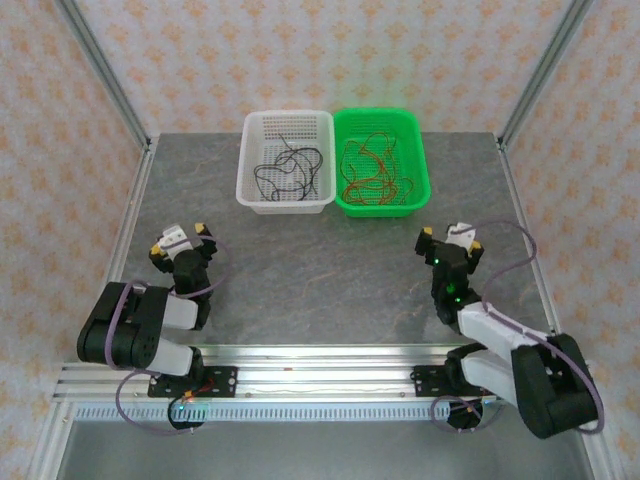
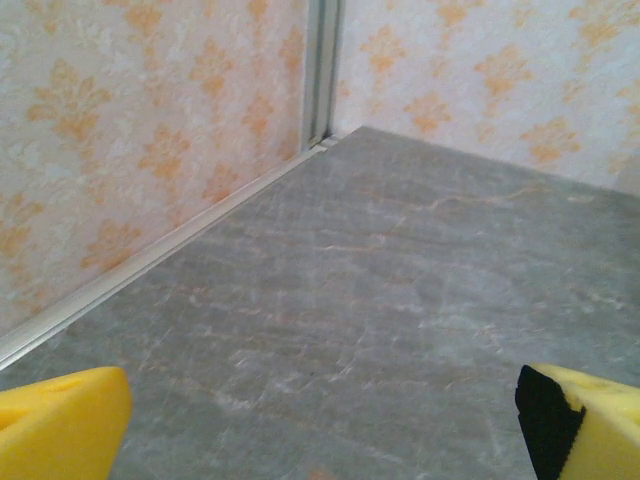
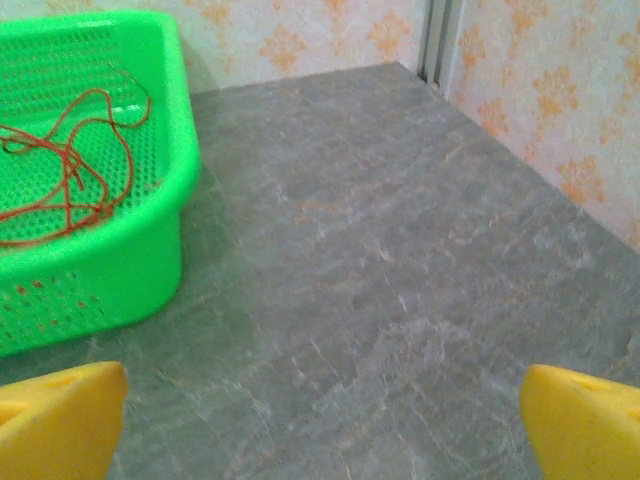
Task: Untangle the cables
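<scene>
Grey and veined like stone, the table (image 1: 320, 290) carries two baskets at its far side and both arms at its near edge.

The left hand (image 1: 182, 238) sits low over the near left part of the table. Its yellow fingers (image 2: 60, 425) are spread wide and grip nothing. Straight ahead of it, bare table runs to the papered wall (image 2: 150, 120) and a metal corner post (image 2: 322, 70).

Ahead of this hand and off to its right stands the white basket (image 1: 285, 207), upright, well apart from the fingertips. The black cables (image 1: 290, 168) lie in loose loops on its floor.

Just beside it on the right, rims seeming to touch, stands the green basket (image 1: 383, 209). The red cables (image 1: 372, 172) lie inside it in a loose heap of curls.

The green basket is ahead and to the left of the right hand (image 1: 450, 238), with open table between them. This hand is low over the near right part of the table, its yellow fingers spread wide and pinching nothing.

From its wrist, the basket's near right corner stands ahead on the left, a few red loops resting on the perforated floor. Bare table stretches ahead and to the right, up to the papered wall.
</scene>
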Motion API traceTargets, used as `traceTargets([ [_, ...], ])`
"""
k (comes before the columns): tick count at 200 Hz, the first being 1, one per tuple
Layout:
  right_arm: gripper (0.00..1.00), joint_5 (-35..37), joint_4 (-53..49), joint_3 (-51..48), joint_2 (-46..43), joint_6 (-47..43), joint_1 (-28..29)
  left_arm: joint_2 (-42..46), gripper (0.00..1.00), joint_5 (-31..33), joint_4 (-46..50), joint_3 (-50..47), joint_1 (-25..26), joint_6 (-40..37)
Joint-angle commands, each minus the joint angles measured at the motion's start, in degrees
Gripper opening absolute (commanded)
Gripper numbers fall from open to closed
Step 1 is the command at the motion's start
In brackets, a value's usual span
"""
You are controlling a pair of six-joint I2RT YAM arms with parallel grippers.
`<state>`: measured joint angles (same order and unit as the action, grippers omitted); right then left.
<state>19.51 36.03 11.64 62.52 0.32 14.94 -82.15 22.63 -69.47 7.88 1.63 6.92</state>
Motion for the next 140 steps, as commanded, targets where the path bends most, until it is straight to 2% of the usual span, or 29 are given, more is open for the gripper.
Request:
traceTargets([
  [1,1.00,-1.29,25.33,-5.02,4.62,-2.32,-2.28,-2.65,1.00,-9.10,-9.22,0.47,-0.77,-2.19],
  [11,1.00,-2.97,30.56,-5.99,7.23,-3.01,-3.23,-8.20,1.00,-11.31,-21.03,-1.09,-0.77,-4.57],
  [15,1.00,-4.18,31.46,-6.12,7.53,-3.41,-3.67,-8.22,1.00,-11.92,-22.83,-1.79,-0.75,-4.86],
  [30,1.00,-7.99,37.97,-7.19,10.25,-5.60,-5.07,-3.49,1.00,-11.37,-13.36,-1.13,-1.11,-2.70],
  [49,1.00,-13.54,44.00,-8.28,14.44,-6.54,-7.43,-6.77,1.00,-14.57,-18.08,-0.42,-1.88,-3.75],
  [63,1.00,-16.57,48.13,-7.84,20.04,-6.21,-8.92,-4.81,1.00,-15.17,-7.89,2.60,-2.30,-2.70],
  [70,1.00,-17.39,49.36,-6.21,23.69,-6.61,-9.13,-5.32,1.00,-15.48,-6.96,3.51,-2.51,-2.77],
  [78,1.00,-17.89,46.55,-2.88,26.00,-6.64,-9.50,-5.95,1.00,-16.23,-9.31,2.88,-2.58,-2.96],
  [89,1.00,-21.81,30.00,3.61,24.15,-2.39,-14.08,-5.57,1.00,-16.22,-8.28,3.09,-2.61,-2.95],
  [93,1.00,-24.88,31.91,2.88,24.51,-1.61,-15.35,-5.42,1.00,-16.22,-7.72,3.19,-2.60,-2.88],
  [100,1.00,-24.71,36.46,1.39,25.31,-1.71,-15.23,-5.71,1.00,-16.22,-8.32,3.13,-2.60,-3.00],
  [111,1.00,-24.44,31.86,2.68,24.23,-1.99,-15.05,-5.80,0.99,-16.13,-9.06,2.93,-2.60,-3.23],
  [121,1.00,-24.03,34.86,1.70,24.75,-2.05,-14.90,-5.65,1.00,-16.18,-8.37,3.11,-2.60,-3.19],
  [140,1.00,-23.76,34.44,1.70,24.41,-2.14,-14.76,-5.74,1.00,-17.40,-8.18,3.33,-2.55,-3.59],
])
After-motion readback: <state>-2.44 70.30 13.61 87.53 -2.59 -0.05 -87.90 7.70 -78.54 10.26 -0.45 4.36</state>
